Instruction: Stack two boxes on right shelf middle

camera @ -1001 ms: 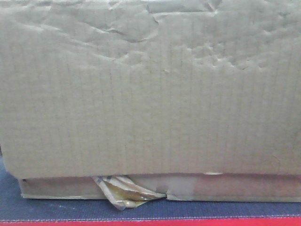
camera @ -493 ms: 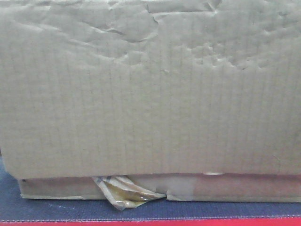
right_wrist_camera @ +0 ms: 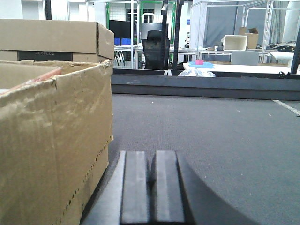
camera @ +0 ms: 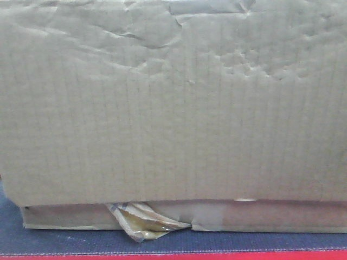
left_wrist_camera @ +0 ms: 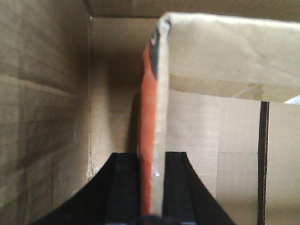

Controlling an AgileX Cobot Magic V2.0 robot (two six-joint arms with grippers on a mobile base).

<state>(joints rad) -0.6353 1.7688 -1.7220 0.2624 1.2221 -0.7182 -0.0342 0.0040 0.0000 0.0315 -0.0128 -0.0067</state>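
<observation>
A large, creased brown box (camera: 173,108) fills the front view and rests on a thin flat box (camera: 271,216) with torn yellowish tape (camera: 143,222) hanging from its front. My left gripper (left_wrist_camera: 151,157) is inside the large box. It is shut on an upright cardboard wall (left_wrist_camera: 157,108) with an orange-red face, under a folded flap (left_wrist_camera: 229,56). My right gripper (right_wrist_camera: 152,154) is shut with nothing between its fingers, low over the grey surface. It sits just right of the large box's corner (right_wrist_camera: 51,140). The shelf is out of view.
Both boxes sit on a dark grey fabric surface (camera: 54,241) with a red front edge (camera: 162,255). Another brown box (right_wrist_camera: 51,37) stands behind the large one. Grey surface (right_wrist_camera: 211,136) stretches ahead of the right gripper to a dark ledge (right_wrist_camera: 201,84). Beyond are an office chair (right_wrist_camera: 157,47) and tables.
Almost nothing: the tape strip at the large box's top edge shows slightly more. Both boxes keep their place.
</observation>
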